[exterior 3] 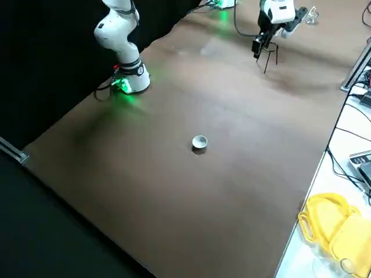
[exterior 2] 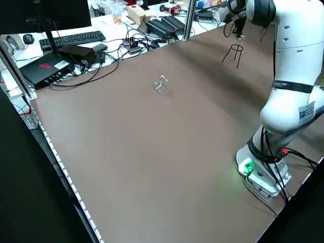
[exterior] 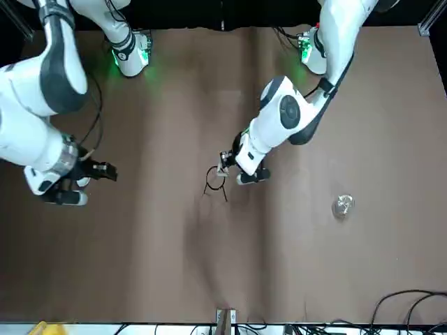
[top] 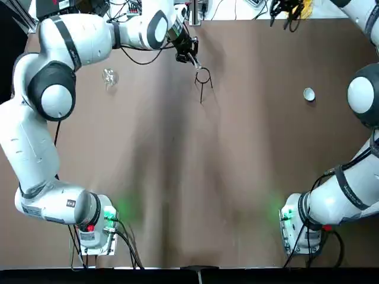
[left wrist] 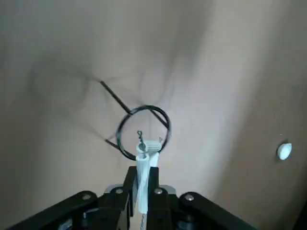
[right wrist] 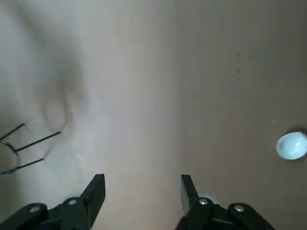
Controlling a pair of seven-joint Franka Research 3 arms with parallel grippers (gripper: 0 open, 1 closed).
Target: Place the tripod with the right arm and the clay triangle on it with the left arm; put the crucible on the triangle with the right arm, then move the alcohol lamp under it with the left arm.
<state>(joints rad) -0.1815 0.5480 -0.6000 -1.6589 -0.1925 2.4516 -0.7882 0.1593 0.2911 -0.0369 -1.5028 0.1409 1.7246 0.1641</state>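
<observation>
In my left wrist view the nearest thing is the left gripper (left wrist: 142, 184) itself, its fingers pinched narrow on the clay triangle (left wrist: 146, 160), which I see edge-on as a thin white piece hanging just over the ring of the tripod (left wrist: 143, 132). The tripod stands upright on the brown table (top: 177, 177), toward its far side. From here I reckon the release is the risky part: the triangle is tilted on edge rather than lying flat, so if I let go like this it could drop through the ring or slide off one side. The stand is thin wire on three legs, and I judge that a nudge from a fingertip on the way down would tip it or skate it across the table. The right gripper (right wrist: 141, 189) hangs over bare table with its fingers spread wide and nothing in them, well apart from the tripod. The crucible (top: 309, 93) sits alone on the right part of the table. Over on the left side, the alcohol lamp (top: 109, 76) stands near the left arm's elbow, and I would watch that link as the arm pulls back, since a sweep there could knock the glass over.
</observation>
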